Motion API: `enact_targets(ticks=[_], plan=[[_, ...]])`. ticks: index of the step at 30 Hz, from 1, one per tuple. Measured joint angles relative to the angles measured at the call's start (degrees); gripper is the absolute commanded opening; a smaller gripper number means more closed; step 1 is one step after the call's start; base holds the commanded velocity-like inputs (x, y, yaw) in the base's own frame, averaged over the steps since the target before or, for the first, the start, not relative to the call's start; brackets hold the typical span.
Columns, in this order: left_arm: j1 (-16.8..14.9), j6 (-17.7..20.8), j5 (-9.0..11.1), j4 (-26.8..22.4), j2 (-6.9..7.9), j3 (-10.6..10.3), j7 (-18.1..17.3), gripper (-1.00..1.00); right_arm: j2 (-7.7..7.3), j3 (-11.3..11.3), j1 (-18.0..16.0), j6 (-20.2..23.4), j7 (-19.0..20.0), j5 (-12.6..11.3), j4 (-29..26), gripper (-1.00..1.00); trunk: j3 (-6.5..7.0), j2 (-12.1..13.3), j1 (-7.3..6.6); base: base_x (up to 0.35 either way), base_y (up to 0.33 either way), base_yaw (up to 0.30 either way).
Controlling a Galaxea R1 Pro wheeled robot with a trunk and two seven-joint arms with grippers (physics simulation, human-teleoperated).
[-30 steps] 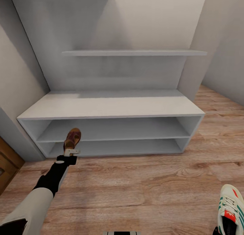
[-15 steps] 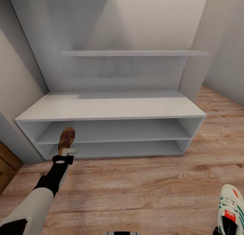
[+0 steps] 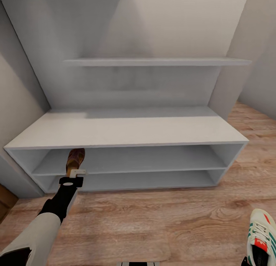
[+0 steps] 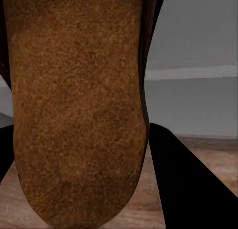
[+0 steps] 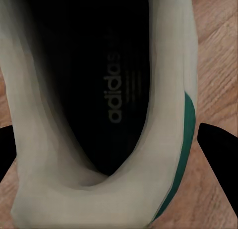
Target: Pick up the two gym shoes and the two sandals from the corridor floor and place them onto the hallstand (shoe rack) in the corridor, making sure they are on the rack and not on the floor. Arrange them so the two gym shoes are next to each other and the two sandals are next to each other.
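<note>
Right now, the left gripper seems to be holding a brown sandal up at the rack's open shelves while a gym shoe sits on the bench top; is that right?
Not quite: the head view shows the gym shoe low at the right over the corridor floor, not on the bench top. The left gripper does hold the sandal at the shelves.

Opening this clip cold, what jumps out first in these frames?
The brown sandal, gripped by its heel in the left gripper, reaches into the left end of the hallstand under the bench top. At the head view's lower right corner a white gym shoe with green stripes sits over the wooden floor; the right wrist view looks straight into its opening.
</note>
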Motion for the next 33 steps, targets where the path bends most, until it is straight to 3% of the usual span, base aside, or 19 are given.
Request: enact_targets(ticks=[33], plan=[[0.0, 0.0, 0.0, 0.0, 0.01, 0.1, 0.0, -1.0, -0.04, 0.0, 0.0, 0.0, 0.0, 0.0, 0.0, -1.0, 0.0, 0.0, -0.01, 0.171, 0.002, 0.0]])
